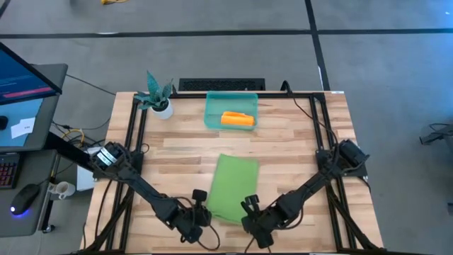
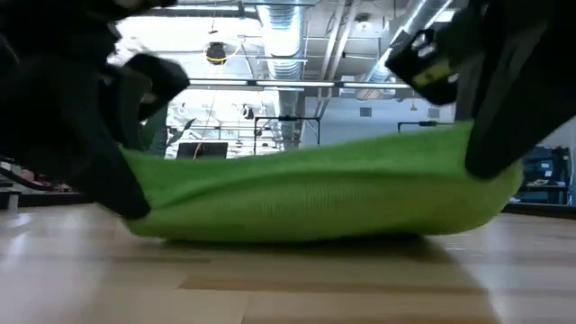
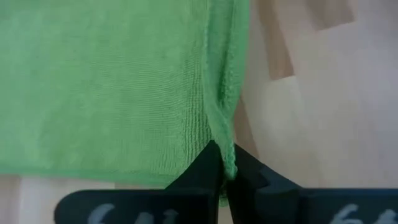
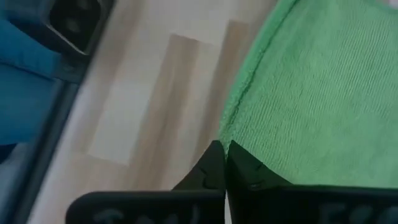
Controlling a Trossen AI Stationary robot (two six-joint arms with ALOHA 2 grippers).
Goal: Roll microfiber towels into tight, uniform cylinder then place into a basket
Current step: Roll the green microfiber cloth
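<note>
Both grippers pinching the green towel's near corners
Left gripper (image 1: 200, 217) and right gripper (image 1: 249, 212) jaws are clamping shut on green towel (image 1: 232, 188); a thin pinch is risking slip, skewing the roll

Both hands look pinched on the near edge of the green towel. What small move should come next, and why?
Probably lift that edge slightly and fold it toward the basket to start the roll. The left hand and right hand are each shut on a near corner of the green towel, which otherwise lies flat and unrolled. The orange towel already sits rolled in the basket.
</note>
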